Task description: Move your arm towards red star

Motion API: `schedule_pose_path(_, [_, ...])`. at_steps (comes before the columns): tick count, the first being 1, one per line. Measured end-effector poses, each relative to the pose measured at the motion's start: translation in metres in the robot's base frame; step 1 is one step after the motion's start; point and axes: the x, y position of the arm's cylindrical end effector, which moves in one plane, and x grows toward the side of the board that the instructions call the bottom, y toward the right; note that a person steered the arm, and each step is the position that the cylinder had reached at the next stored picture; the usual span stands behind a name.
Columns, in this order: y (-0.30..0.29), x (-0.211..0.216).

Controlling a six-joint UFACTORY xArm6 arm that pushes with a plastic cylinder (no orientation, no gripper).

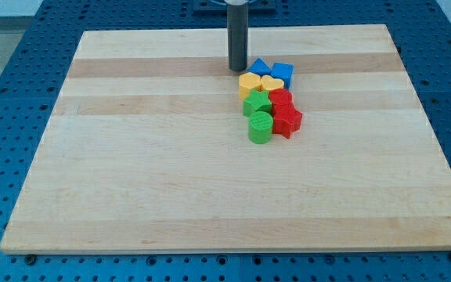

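The red star (288, 121) lies at the lower right of a tight cluster of blocks near the board's top centre. It touches the green cylinder (260, 127) on its left and another red block (281, 99) above it. My tip (237, 70) rests on the board at the cluster's upper left, just left of the blue triangle (258, 66). The yellow hexagon (250, 83), yellow heart (271, 84) and green star (257, 103) lie between my tip and the red star.
A blue cube (283, 73) sits at the cluster's top right. The wooden board (171, 180) lies on a blue perforated table (6, 70). The board's top edge is close behind the rod.
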Motion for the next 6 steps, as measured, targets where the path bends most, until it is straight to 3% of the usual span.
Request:
schedule_pose_path(1, [0.023,-0.020])
schedule_pose_path(2, [0.090,-0.009])
schedule_pose_path(3, [0.174,0.043])
schedule_pose_path(4, [0.218,0.108])
schedule_pose_path(5, [0.200,0.169])
schedule_pose_path(6, [0.143,0.182])
